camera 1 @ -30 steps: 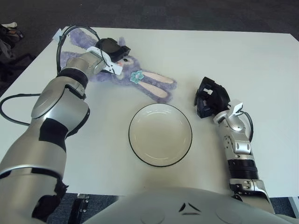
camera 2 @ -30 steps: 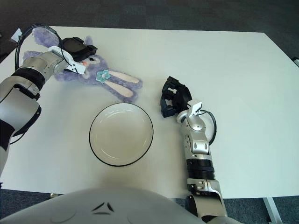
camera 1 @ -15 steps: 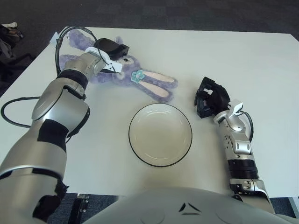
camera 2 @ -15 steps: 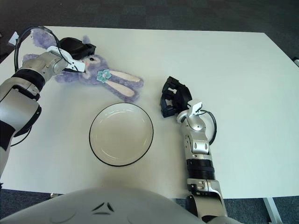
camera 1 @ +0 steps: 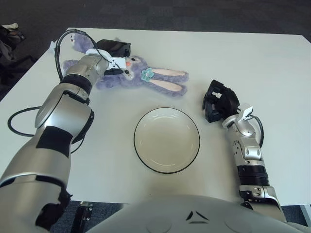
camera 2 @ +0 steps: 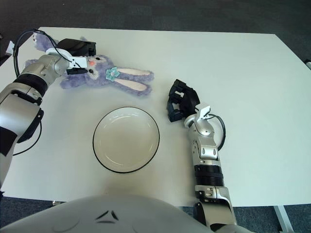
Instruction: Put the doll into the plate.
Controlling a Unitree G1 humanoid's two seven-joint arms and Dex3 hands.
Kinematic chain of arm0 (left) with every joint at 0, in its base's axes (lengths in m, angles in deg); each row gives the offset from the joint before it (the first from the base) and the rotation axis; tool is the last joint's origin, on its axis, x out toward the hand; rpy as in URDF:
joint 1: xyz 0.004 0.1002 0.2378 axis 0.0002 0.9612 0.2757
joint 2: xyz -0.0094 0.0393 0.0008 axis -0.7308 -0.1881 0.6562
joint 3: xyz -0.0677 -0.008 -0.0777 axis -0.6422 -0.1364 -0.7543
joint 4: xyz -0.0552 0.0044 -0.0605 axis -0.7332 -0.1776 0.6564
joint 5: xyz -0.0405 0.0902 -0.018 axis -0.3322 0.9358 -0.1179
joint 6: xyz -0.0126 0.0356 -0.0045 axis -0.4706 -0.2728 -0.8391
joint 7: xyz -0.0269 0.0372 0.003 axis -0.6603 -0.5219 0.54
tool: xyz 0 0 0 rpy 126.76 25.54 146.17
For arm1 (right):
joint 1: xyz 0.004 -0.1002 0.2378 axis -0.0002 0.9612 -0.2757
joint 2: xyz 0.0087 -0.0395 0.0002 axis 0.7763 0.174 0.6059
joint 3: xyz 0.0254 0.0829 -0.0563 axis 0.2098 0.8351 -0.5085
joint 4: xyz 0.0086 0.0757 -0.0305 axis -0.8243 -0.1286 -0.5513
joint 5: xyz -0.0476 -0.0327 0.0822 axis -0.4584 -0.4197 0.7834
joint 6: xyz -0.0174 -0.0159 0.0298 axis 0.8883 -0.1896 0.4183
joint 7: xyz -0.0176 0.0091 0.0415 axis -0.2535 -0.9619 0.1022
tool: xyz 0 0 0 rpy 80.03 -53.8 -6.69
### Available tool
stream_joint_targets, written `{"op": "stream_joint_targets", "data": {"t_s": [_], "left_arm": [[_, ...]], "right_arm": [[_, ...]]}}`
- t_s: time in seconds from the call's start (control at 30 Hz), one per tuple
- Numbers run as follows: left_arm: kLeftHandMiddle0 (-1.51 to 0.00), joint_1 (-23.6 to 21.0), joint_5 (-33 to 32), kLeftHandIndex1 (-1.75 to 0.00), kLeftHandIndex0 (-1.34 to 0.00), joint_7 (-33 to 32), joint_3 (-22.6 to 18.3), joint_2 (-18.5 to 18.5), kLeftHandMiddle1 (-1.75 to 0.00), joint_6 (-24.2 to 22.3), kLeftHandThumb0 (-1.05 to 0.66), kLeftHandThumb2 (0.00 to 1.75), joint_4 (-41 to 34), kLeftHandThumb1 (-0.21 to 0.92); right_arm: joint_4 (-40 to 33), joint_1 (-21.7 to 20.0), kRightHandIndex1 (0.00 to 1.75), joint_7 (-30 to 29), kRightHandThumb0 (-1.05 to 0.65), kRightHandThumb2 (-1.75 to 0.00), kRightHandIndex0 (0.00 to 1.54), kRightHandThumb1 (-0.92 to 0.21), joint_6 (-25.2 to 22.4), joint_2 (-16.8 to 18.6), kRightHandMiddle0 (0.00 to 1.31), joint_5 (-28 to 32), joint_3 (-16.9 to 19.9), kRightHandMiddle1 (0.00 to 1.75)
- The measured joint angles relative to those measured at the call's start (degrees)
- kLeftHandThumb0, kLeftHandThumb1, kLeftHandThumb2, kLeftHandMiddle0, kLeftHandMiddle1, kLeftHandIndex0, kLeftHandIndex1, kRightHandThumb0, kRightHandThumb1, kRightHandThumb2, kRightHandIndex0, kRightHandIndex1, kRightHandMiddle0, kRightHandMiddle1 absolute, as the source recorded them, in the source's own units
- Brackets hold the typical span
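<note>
A purple plush rabbit doll (camera 1: 146, 77) lies on the white table (camera 1: 252, 58) at the far left, its long ears stretching right. My left hand (camera 1: 115, 48) is closed over the doll's body and holds it. An empty white plate with a dark rim (camera 1: 166, 141) sits in the middle of the table, below the doll's ears and apart from them. My right hand (camera 1: 218, 101) rests on the table just right of the plate, fingers curled, holding nothing.
A black cable (camera 1: 19, 114) runs along my left arm off the table's left edge. Dark items (camera 1: 9, 34) sit on the floor beyond the table's left corner. The table's front edge is close to my body.
My left hand has turned the doll's head slightly right and up. The doll's ears have swung from pointing down toward the plate to lying nearly level, further from it. The right hand has not moved.
</note>
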Motion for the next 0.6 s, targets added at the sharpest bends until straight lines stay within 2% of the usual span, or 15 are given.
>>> {"op": "stream_joint_targets", "data": {"t_s": [0.6], "left_arm": [[-1.01,0.8,-3.0,-1.75,-0.69,0.9,-3.1,-0.1,-1.29,-0.3,-0.01,1.55,-0.7,-0.02]], "right_arm": [[1.6,-0.9,1.69,0.4,-0.01,-1.75,0.91,0.08,0.5,-0.8,0.69,0.2,0.1,1.75]]}}
